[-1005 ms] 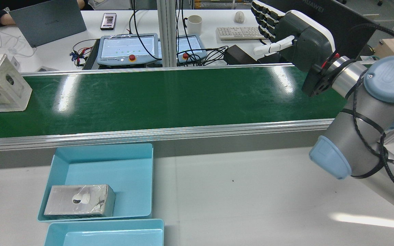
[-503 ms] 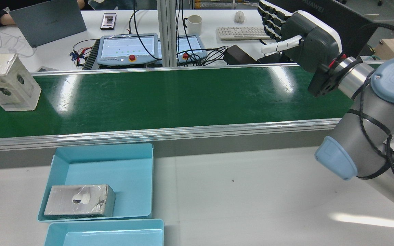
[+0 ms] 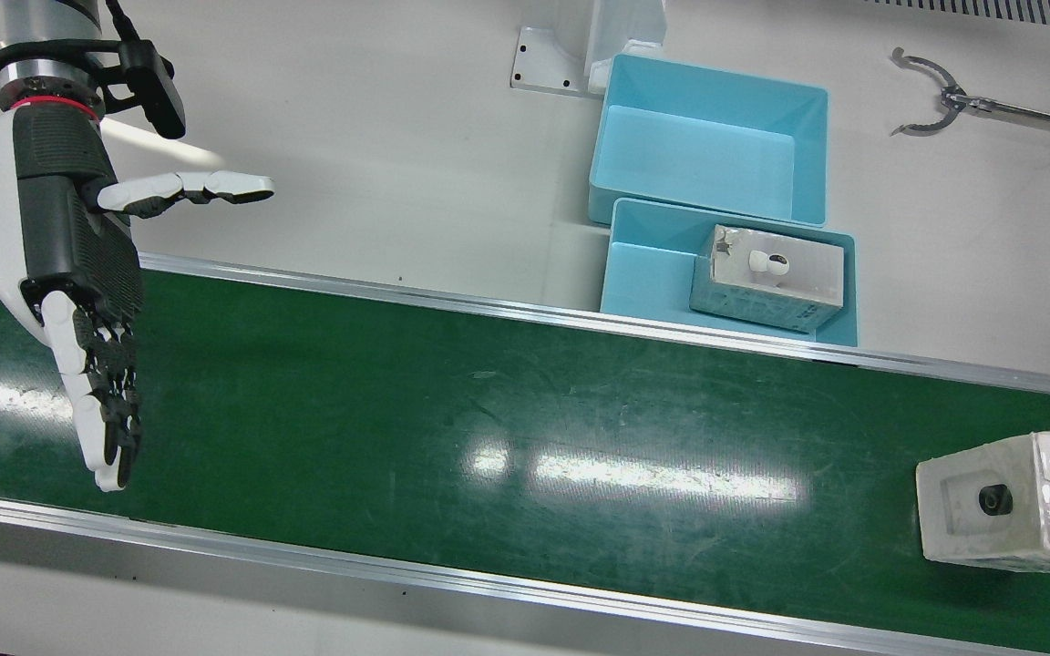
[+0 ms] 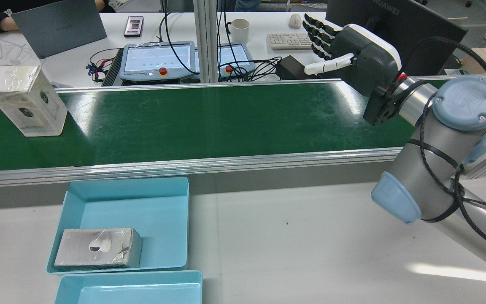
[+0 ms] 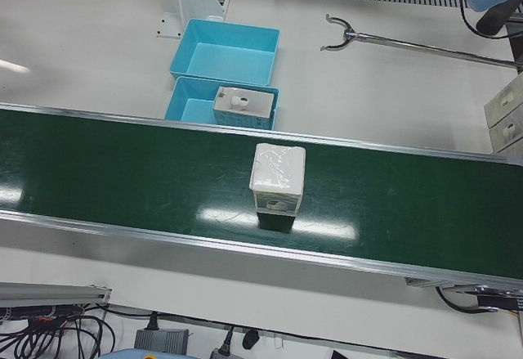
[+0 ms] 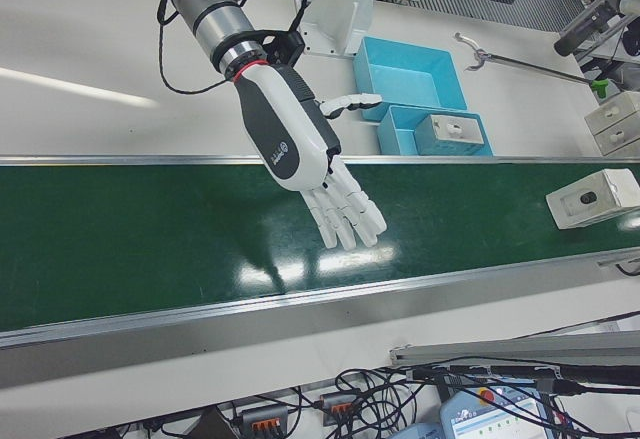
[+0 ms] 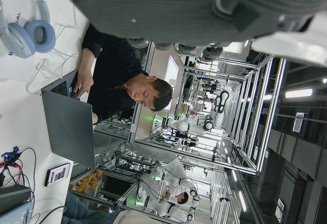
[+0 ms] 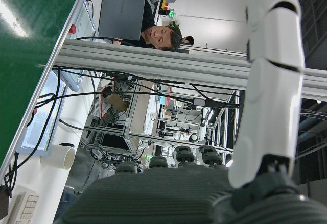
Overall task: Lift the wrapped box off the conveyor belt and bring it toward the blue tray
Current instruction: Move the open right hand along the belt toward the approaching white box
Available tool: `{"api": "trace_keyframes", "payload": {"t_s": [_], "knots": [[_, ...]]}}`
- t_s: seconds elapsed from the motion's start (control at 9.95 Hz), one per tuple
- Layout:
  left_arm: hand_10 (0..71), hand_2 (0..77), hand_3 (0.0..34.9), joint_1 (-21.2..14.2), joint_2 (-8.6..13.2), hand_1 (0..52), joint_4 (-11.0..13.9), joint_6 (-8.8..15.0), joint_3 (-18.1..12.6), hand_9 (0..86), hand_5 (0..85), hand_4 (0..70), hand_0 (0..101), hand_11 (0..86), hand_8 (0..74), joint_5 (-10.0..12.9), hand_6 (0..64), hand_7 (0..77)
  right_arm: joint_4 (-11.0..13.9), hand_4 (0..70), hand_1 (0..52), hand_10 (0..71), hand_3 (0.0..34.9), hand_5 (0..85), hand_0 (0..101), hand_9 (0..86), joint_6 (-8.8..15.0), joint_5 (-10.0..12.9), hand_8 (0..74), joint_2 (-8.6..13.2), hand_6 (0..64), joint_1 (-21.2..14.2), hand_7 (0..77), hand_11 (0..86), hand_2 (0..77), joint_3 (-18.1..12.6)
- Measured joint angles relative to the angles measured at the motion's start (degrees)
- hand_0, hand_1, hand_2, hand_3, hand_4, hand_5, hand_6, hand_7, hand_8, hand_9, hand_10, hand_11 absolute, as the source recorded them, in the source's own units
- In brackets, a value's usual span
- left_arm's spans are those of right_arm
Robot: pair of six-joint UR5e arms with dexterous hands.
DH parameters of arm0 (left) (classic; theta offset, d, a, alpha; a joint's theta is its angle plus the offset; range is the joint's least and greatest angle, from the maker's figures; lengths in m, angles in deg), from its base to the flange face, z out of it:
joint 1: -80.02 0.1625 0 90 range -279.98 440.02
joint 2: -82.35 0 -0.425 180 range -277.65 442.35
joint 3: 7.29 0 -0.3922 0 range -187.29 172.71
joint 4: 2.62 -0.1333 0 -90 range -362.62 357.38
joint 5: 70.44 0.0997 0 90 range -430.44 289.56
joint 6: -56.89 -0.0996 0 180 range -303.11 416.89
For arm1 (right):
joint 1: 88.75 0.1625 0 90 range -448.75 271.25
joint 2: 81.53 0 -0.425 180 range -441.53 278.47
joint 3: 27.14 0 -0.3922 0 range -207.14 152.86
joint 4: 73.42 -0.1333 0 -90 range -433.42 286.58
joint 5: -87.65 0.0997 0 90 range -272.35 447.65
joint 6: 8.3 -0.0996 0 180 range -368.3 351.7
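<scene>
1. The white plastic-wrapped box (image 4: pixel 27 100) stands upright on the dark green conveyor belt (image 4: pixel 209 122), at the far left of the rear view, with nothing touching it.
2. The right hand (image 4: pixel 352 57) hovers above the belt's opposite end, fingers spread wide, holding nothing (well apart from the box).
3. The left hand is open, holding nothing.
4. The near light blue plastic tray (image 4: pixel 158 211) holds another wrapped box (image 4: pixel 98 248).
</scene>
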Motion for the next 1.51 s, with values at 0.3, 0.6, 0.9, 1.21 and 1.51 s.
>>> {"api": "trace_keyframes", "payload": {"t_s": [0.3, 0.6, 0.9, 1.21, 1.51], "knots": [[0.5, 0.5, 0.0, 0.00, 0.00, 0.0, 0.00, 0.00, 0.00, 0.0, 1.1, 0.0, 0, 0.0, 0.0, 0.00, 0.0, 0.0, -0.01, 0.0, 14.2, 0.0, 7.8, 4.9, 46, 1.1, -0.02, 0.06, 0.0, 0.21, 0.0, 0.05, 0.0, 1.1, 13.6, 0.52], [0.5, 0.5, 0.0, 0.00, 0.00, 0.0, 0.00, 0.00, 0.00, 0.0, 1.1, 0.0, 0, 0.0, 0.0, 0.00, 0.0, 0.0, 0.04, 0.0, 14.2, 0.0, 7.8, 4.4, 46, 1.6, 0.02, 0.09, 0.0, 0.72, 0.0, 0.43, 0.0, 1.1, 13.6, 0.65], [0.0, 1.1, 0.0, 0.00, 0.00, 0.0, 0.00, 0.00, 0.00, 0.0, 1.1, 0.0, 0, 0.0, 0.0, 0.00, 0.0, 0.0, 0.07, 0.0, 13.1, 0.0, 7.8, 4.4, 46, 1.1, 0.07, 0.02, 0.0, 0.98, 0.0, 0.94, 0.0, 1.1, 13.1, 0.41], [0.5, 1.1, 0.0, 0.00, 0.00, 0.0, 0.00, 0.00, 0.00, 0.0, 1.1, 0.0, 0, 0.0, 0.0, 0.00, 0.0, 0.0, 0.10, 0.0, 13.1, 0.0, 7.8, 4.4, 46, 1.1, 0.43, 0.03, 0.5, 1.26, 0.0, 1.16, 0.0, 1.1, 13.6, 0.52], [0.5, 0.5, 0.0, 0.00, 0.00, 0.0, 0.00, 0.00, 0.00, 0.0, 1.1, 0.0, 0, 0.0, 0.0, 0.00, 0.0, 0.0, 0.17, 0.0, 15.3, 0.0, 8.3, 4.9, 46, 1.1, 0.51, 0.28, 0.5, 2.45, 0.0, 1.01, 0.0, 1.1, 14.2, -0.08]]}}
